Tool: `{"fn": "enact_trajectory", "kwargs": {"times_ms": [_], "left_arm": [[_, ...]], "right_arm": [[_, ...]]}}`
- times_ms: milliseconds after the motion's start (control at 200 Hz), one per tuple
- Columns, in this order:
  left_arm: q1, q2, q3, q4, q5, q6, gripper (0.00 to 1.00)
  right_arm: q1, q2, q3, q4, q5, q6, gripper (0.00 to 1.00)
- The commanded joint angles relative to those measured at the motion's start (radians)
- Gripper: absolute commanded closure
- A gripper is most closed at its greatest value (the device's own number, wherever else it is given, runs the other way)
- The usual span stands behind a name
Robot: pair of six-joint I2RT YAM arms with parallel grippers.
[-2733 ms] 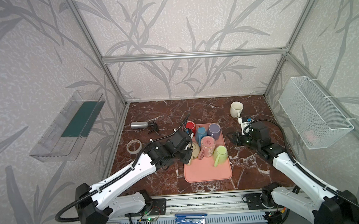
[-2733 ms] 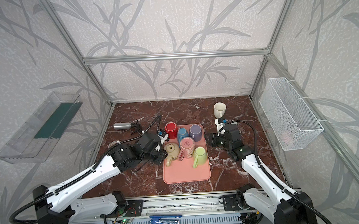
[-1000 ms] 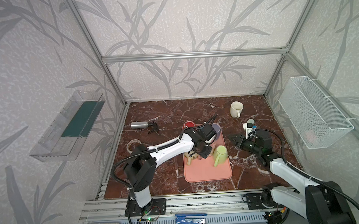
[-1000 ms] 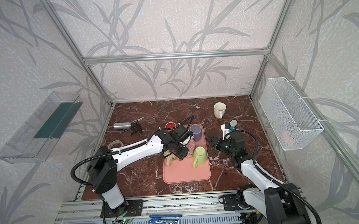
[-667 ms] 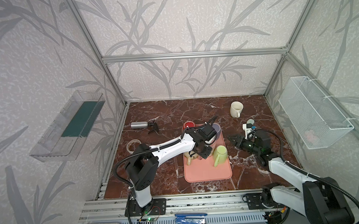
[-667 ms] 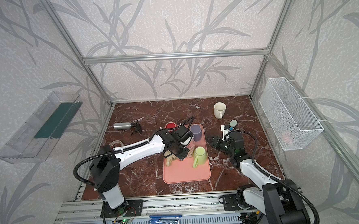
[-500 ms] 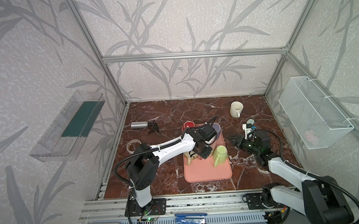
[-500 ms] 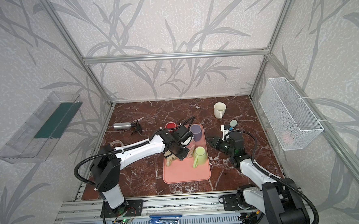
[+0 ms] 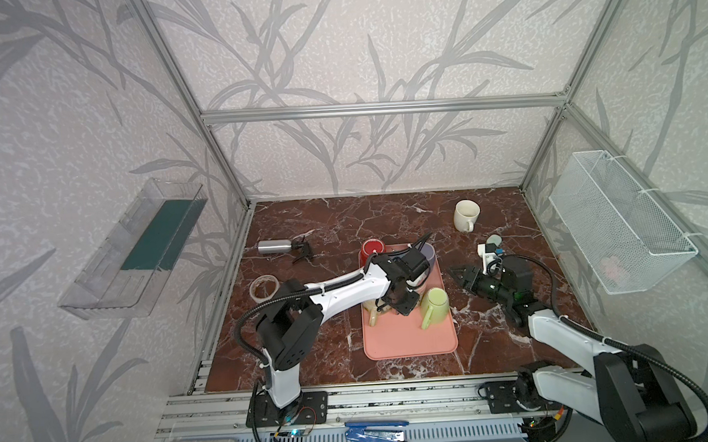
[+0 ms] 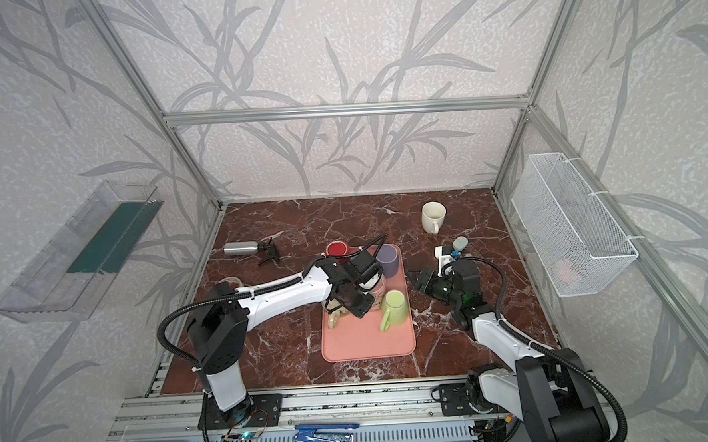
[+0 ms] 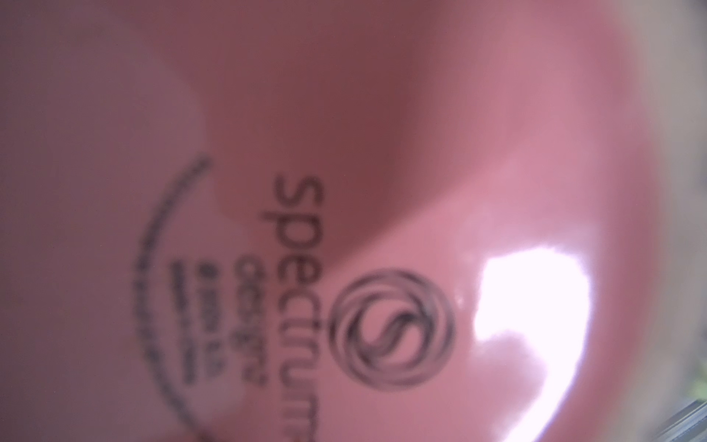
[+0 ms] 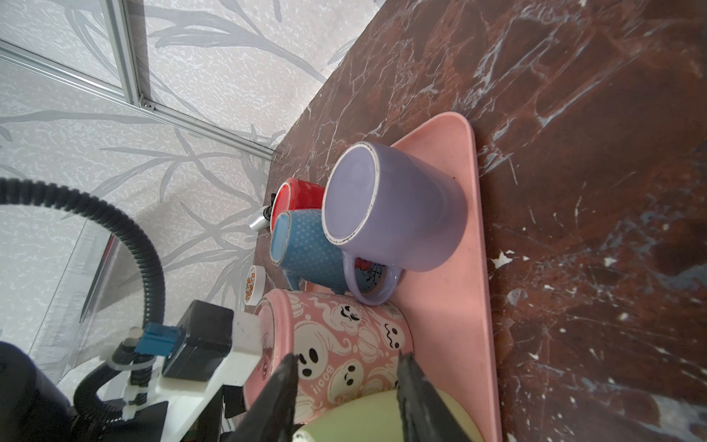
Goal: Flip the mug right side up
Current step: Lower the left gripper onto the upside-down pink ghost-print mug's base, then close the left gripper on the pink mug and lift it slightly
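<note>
The near end of the pink tray (image 9: pixel 408 339) lies bare on the desk (image 9: pixel 327 227). Further in, a green mug (image 9: pixel 434 307) sits on the tray. Just behind it stands the pink ghost-printed mug (image 12: pixel 344 356), base up, with its maker's stamp filling the left wrist view.

Under three seconds earlier the left arm lay off the tray's left side and this mug stood uncovered. The arm has since stretched across the tray. The left tool (image 9: pixel 402 304) is now down against the mug's near side, with its camera bracket right at the base. Its jaws are hidden by its own body and the mug, so it cannot be told whether they have clamped. This looks like the grasp being made. The mug is not yet turned, so the lift and the flip both remain.

The right tool (image 9: pixel 455 272) keeps about its earlier place, low over the desk just right of the tray. Its fingers are apart and empty, pointing at the mug.

Beyond, the blue mug (image 12: pixel 306 245) and purple mug (image 12: pixel 401 206) stand base up, with the red mug (image 12: pixel 302 193) behind them. Farthest off, a cream mug (image 9: pixel 465 215) sits upright on the desk.
</note>
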Motion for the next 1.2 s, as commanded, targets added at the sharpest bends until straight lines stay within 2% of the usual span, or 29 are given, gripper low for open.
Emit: {"fn": "enact_trajectory", "kwargs": {"times_ms": [0, 215, 465, 760, 1195], "left_arm": [[-0.009, 0.005, 0.038, 0.002, 0.0, 0.01, 0.61], [-0.009, -0.007, 0.028, 0.018, -0.019, 0.004, 0.65], [-0.011, -0.019, 0.021, 0.028, -0.047, 0.002, 0.74], [-0.022, -0.041, 0.01, 0.048, -0.085, -0.001, 0.79], [-0.028, -0.065, -0.004, 0.069, -0.105, -0.008, 0.96]], "right_arm": [[-0.003, -0.005, -0.01, 0.026, -0.013, 0.003, 0.57], [-0.003, -0.007, -0.011, 0.029, -0.015, 0.004, 0.57], [-0.004, -0.008, -0.014, 0.031, -0.014, 0.004, 0.57], [-0.004, -0.009, -0.016, 0.034, -0.014, 0.003, 0.57], [-0.003, -0.012, -0.017, 0.032, -0.016, 0.001, 0.57]]}}
